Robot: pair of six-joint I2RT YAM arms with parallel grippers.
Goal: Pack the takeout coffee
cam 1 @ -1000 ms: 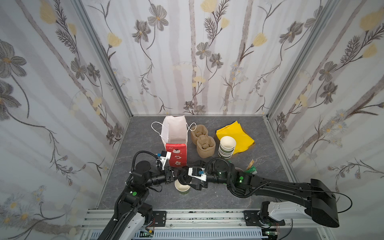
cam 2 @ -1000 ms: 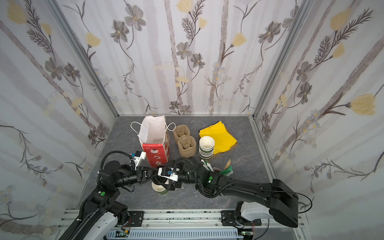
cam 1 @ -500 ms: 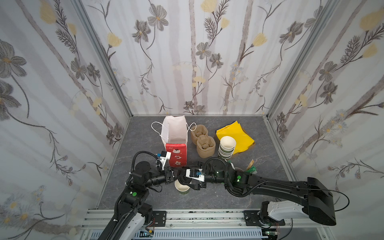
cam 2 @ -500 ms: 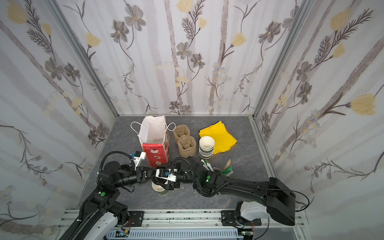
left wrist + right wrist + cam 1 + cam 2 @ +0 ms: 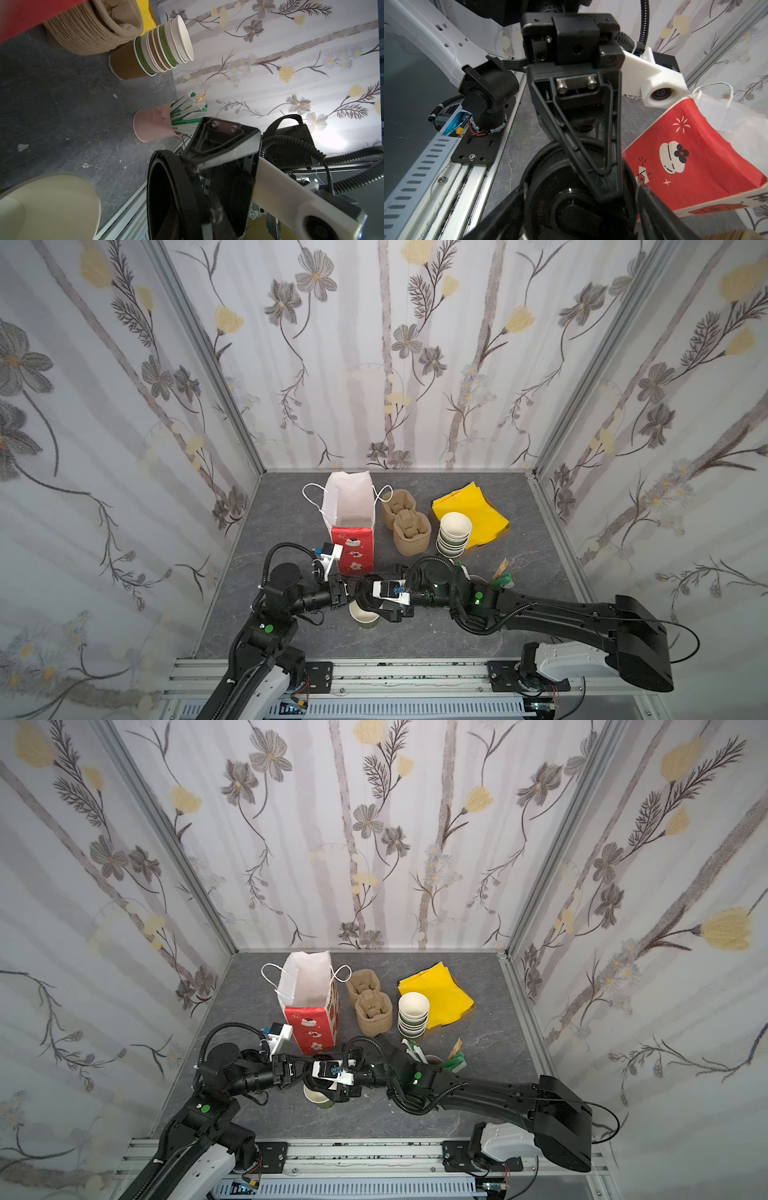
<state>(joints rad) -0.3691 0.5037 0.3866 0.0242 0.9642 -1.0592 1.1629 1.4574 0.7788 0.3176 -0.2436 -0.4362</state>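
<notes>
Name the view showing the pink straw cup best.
Left wrist view: the pink cup and its wrapped straws show nearly whole. In both top views the right arm hides most of it; the right wrist view misses it.

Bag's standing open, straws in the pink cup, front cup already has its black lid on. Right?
No: the front cup is lidless, pale inside showing in both top views. The black lid is apart from it in the left wrist view; bag and straws as stated.

The left tool (image 5: 304, 1073) and right tool (image 5: 332, 1088) meet above a lidless paper cup (image 5: 316, 1098) near the red bag (image 5: 309, 1031).
</notes>
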